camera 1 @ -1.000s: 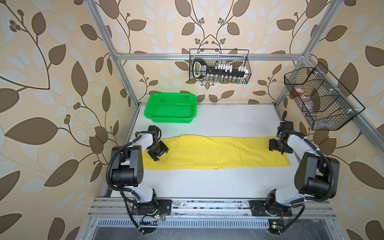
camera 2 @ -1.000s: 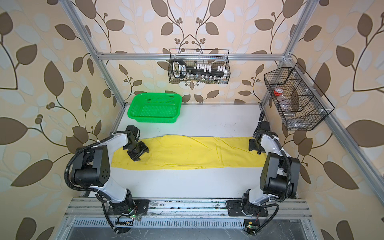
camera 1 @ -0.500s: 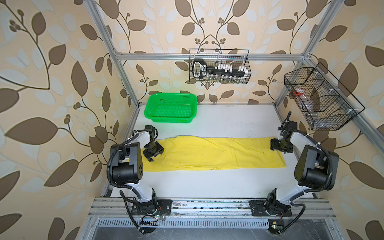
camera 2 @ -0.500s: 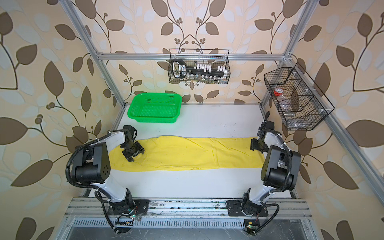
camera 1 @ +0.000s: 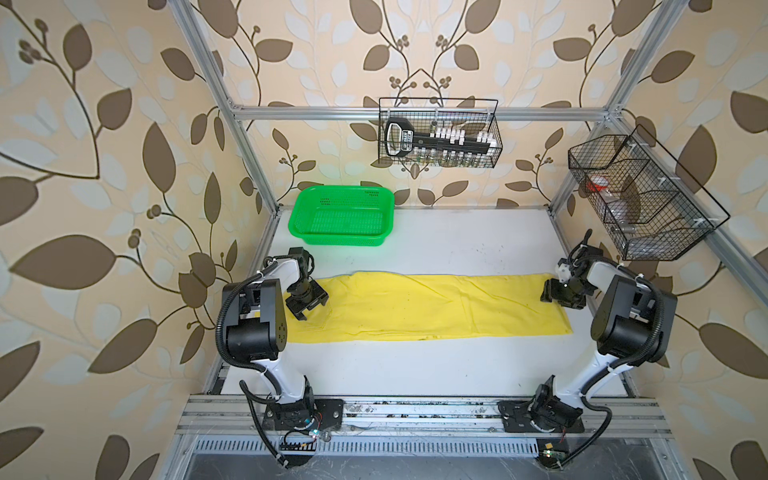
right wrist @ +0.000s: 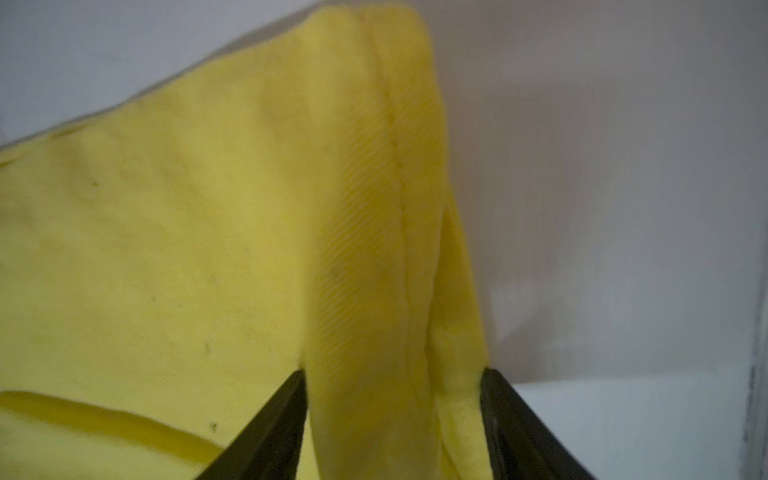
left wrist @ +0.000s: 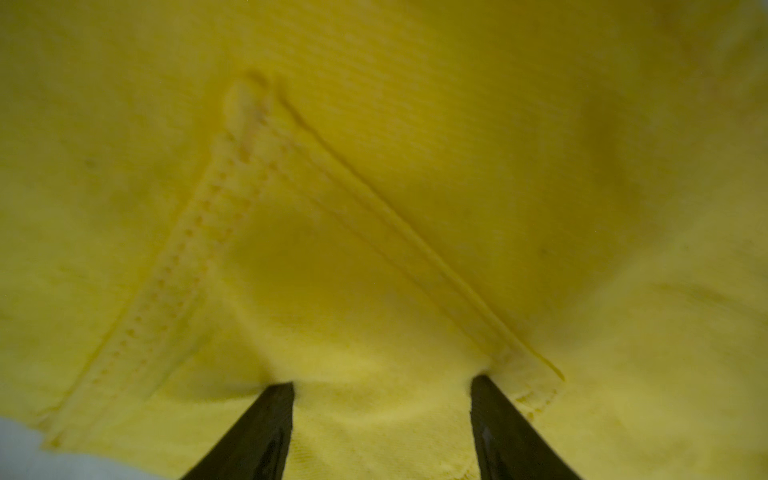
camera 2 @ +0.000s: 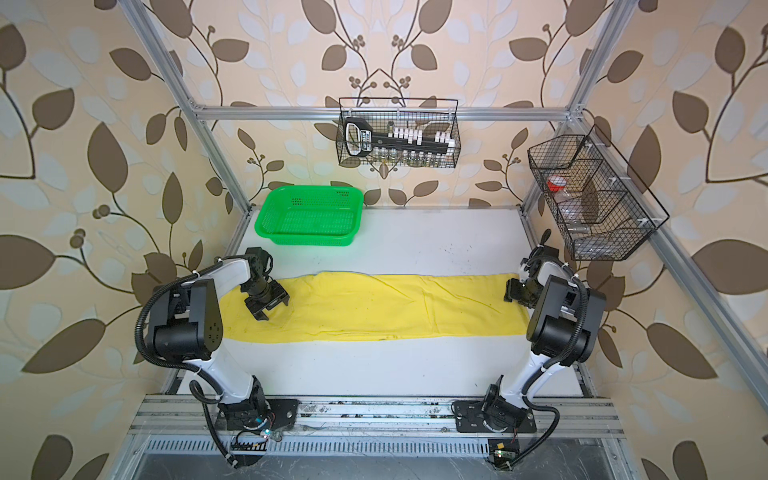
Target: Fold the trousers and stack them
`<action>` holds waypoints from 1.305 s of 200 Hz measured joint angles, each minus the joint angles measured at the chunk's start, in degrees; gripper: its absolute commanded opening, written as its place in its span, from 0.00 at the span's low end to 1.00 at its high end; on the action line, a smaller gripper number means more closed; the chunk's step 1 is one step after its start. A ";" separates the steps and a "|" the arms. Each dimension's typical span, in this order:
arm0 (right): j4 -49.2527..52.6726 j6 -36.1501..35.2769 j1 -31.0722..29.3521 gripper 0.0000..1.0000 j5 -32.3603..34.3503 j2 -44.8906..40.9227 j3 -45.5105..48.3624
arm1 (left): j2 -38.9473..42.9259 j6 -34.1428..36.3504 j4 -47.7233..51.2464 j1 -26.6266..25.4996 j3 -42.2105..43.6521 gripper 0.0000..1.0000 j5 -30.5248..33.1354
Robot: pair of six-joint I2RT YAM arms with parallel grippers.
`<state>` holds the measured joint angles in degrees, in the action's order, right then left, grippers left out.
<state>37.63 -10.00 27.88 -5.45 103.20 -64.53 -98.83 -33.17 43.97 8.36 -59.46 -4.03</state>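
Note:
The yellow trousers lie flat as one long strip across the table, folded lengthwise. My left gripper is at their left end. Its jaws are open and pressed down on the cloth beside a stitched pocket seam, with slack fabric between the fingertips. My right gripper sits at the far right corner. In the right wrist view its gripper is open, and a raised fold of the hem fills the gap and touches both fingers.
A green perforated basket stands at the back left of the white table. Two black wire baskets hang on the frame, one at the back and one on the right. Aluminium posts edge the table.
The right jaws have narrowed around the hem, and the right end of the trousers has drawn slightly leftward. The left gripper has shifted a little to the left and opened slightly.

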 measured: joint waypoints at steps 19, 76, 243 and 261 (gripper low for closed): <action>-0.13 -0.46 0.11 0.46 -1.29 0.66 -0.55 | -0.07 0.28 0.07 0.00 -0.04 0.69 -0.02; -0.26 -1.18 0.04 0.13 -5.35 1.25 -0.74 | -0.17 1.60 0.22 0.00 -0.04 0.69 -0.15; 3.43 24.59 -28.02 0.00 1.44 -24.59 -1.22 | 8.22 1.68 3.80 -0.07 -2.21 0.78 -5.22; 4.07 31.06 -35.23 0.00 2.25 -24.72 -3.48 | 9.92 1.86 4.98 -0.07 -3.43 0.84 -5.49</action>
<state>41.69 21.06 -7.35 -3.20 78.48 -68.01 -88.90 -31.31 48.95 8.29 -62.89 -9.52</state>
